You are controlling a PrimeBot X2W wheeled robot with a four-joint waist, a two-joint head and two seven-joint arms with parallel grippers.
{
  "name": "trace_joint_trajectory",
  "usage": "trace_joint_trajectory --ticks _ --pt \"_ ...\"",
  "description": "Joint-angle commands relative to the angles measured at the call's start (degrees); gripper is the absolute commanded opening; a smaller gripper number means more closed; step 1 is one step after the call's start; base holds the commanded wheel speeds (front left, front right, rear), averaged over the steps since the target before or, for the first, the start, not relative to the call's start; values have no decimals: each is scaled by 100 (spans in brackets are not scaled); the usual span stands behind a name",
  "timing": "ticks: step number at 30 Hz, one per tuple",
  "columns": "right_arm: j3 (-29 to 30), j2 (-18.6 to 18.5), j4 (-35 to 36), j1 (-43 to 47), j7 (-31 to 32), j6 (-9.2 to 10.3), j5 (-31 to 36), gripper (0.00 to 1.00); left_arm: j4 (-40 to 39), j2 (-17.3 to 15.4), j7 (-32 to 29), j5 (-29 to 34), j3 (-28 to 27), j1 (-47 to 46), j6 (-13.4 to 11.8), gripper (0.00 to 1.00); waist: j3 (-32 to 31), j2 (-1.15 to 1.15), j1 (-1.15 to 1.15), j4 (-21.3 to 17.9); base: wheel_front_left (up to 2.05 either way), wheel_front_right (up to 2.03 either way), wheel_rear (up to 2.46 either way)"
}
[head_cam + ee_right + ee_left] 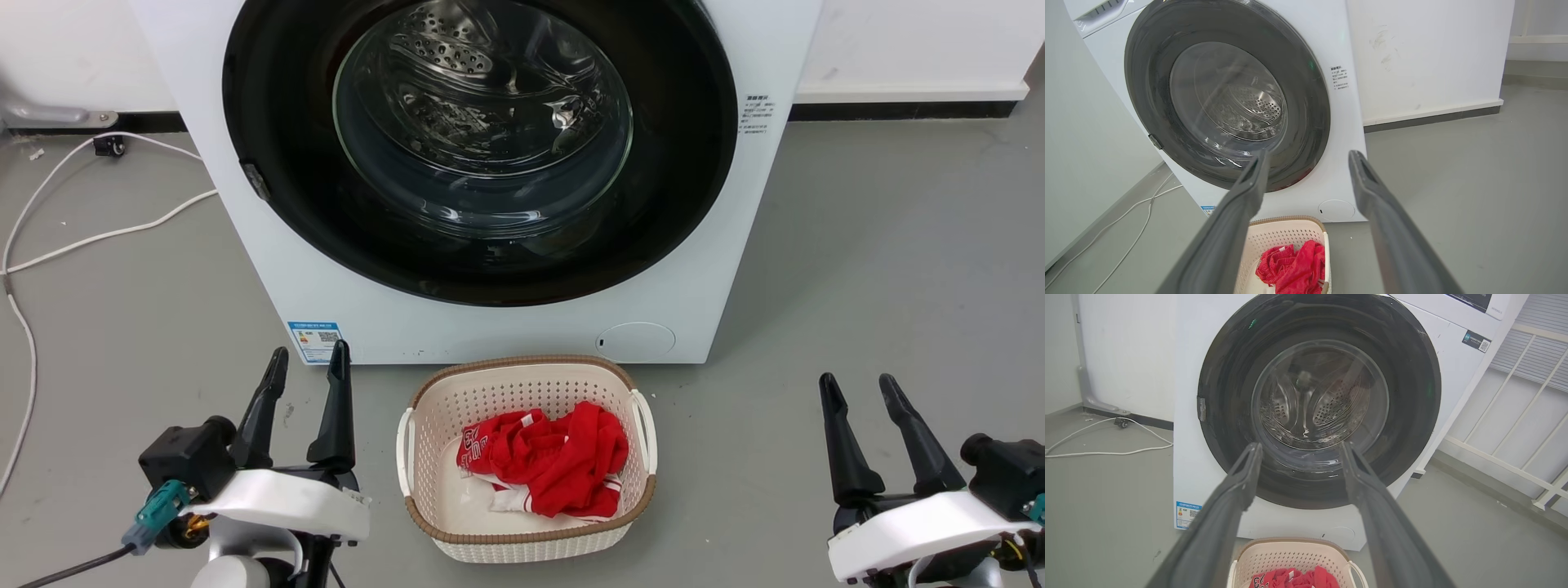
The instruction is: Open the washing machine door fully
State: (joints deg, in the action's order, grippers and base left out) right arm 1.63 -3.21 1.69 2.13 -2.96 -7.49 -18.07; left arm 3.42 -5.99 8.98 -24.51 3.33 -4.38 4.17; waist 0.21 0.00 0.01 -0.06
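Head view had the left pincer [310, 349] at seven o'clock and the right pincer [857, 380] at five o'clock. Each rose from a white wrist with two long dark fingers pointing up and spread apart, released and gripping nothing. Both hung over the grey floor [857, 269], the right one well apart from the washing machine [490, 331], the left one's fingertips reaching its lower left corner in view.

The washing machine door [482, 147] sat at twelve o'clock, flush against the boxy white front (shut, as far as its edge showed). A small latch tab [255, 180] was at nine o'clock on its rim.

At six o'clock, just beside the machine's foot, stood a cream perforated basket [522, 363] with a brown woven rim, holding a crumpled red garment [555, 457]. A white cable [82, 237] trailed at nine o'clock, and a blue label [314, 339] marked the machine's lower corner.

Left wrist view added a dark sticker [1476, 341] at one o'clock and a white railing [1515, 428] at three o'clock. Right wrist view added a scuffed white wall [1412, 53] at one o'clock and a drawer front [1098, 12] at eleven o'clock.

The door's wide ring was glossy black around a bulging clear glass bowl, and perforated steel glinted behind it.
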Motion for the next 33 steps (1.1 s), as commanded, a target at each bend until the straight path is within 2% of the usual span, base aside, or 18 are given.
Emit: trace_joint_trajectory --ticks 1,20,33 --pt "6 12 81 -12 -7 0 165 100 -68 -50 59 156 24 -68 -43 100 0 0 -1 0 0 0 0" --pt "52 27 92 123 -33 0 947 100 -152 -138 301 1028 198 106 -366 100 -22 0 -1 6 0 0 0" --pt "21 33 156 204 -116 1 1281 100 -190 -125 449 1530 251 180 -414 100 -22 0 -1 6 0 0 0"
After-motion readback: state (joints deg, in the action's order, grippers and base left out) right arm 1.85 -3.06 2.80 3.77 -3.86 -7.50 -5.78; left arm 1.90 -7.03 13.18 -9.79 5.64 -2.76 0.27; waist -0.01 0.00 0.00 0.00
